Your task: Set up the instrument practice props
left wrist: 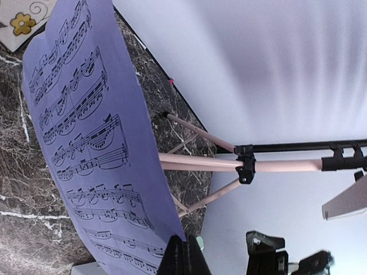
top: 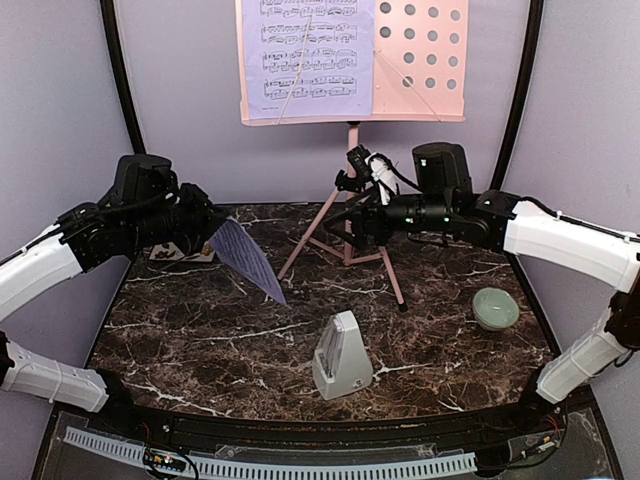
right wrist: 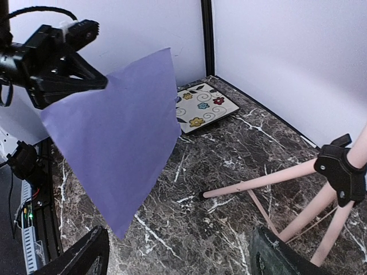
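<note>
The left gripper (right wrist: 97,83) was found pressed together on the upper edge of a loose lavender page (right wrist: 114,149). This page was held tilted in the air above the left part of the dark marble table (top: 200,330), with its lower corner pointing down. Printed staves were seen on the face turned to the left wrist camera. The face turned to the right wrist camera was seen as plain lavender.

The right gripper (right wrist: 180,258) was found spread wide, with nothing held between its fingers (right wrist: 86,255). It was positioned well above the table, just beside the tripod legs (right wrist: 275,177) of the pink music stand (top: 352,160). Contact with the stand could not be confirmed.

The stand was observed upright at the rear centre of the table, with its perforated desk (top: 420,60) at the top of the overhead view. A second lavender page (top: 305,55) was noted resting on the left half of the desk, and the perforated right half was left exposed.

The grey-white metronome (top: 340,357) was recorded upright at the front centre, well apart from both grippers. A pale green bowl (top: 496,307) was noted on the right side of the table. A floral coaster (right wrist: 203,106) was noted at the rear left corner.
</note>
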Robot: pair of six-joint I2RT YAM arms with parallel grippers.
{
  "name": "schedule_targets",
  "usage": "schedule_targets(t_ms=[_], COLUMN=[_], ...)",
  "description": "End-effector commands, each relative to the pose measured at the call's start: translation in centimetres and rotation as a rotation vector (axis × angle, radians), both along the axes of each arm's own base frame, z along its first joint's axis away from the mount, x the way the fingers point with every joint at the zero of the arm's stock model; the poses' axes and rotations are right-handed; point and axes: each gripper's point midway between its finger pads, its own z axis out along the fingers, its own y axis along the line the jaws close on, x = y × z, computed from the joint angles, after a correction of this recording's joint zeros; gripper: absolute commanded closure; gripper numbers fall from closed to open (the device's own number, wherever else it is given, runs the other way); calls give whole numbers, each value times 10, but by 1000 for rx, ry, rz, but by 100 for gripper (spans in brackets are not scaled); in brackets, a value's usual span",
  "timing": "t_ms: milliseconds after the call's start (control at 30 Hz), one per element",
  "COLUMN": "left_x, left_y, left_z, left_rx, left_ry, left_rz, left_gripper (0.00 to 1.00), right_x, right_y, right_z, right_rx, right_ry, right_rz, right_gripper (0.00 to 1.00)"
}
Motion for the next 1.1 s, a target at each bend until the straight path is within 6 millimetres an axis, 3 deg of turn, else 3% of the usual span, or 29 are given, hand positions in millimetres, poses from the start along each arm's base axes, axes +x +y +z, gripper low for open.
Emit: schedule_targets(t_ms=[0, 133, 333, 500, 567, 633, 833, 933, 1000, 1067], left_x=[26, 35, 42, 45, 45, 44, 47, 49, 50, 54], left_y=[3, -2, -10, -24, -25, -25, -38, -47, -50, -39], left_z=[4, 15, 22, 26, 28, 31, 37, 37, 34, 30], left_rx=[-177, -209, -256, -315, -327, -333, -348, -320, -289, -222], left_ry=[10, 29, 53, 58, 59, 52, 29, 0, -14, -27], left_rz=[183, 213, 227, 188, 182, 178, 106, 28, -46, -105], left_gripper=[100, 100, 100, 100, 100, 100, 100, 99, 67, 38], right_x=[-16, -23, -19, 3, 12, 17, 22, 18, 14, 10], right_y=[22, 34, 57, 71, 75, 76, 72, 67, 62, 56], right_z=[27, 28, 24, 7, 7, 6, 12, 22, 26, 30], right_rx=[73, 65, 64, 10, -6, -28, -64, -67, -79, -96], right_ry=[-56, -96, -141, -199, -226, -248, -310, -328, -329, -315], right_rz=[50, 59, 43, -45, -72, -91, -115, -96, -78, -50], right_gripper=[8, 1, 1, 7, 15, 33, 100, 100, 100, 100])
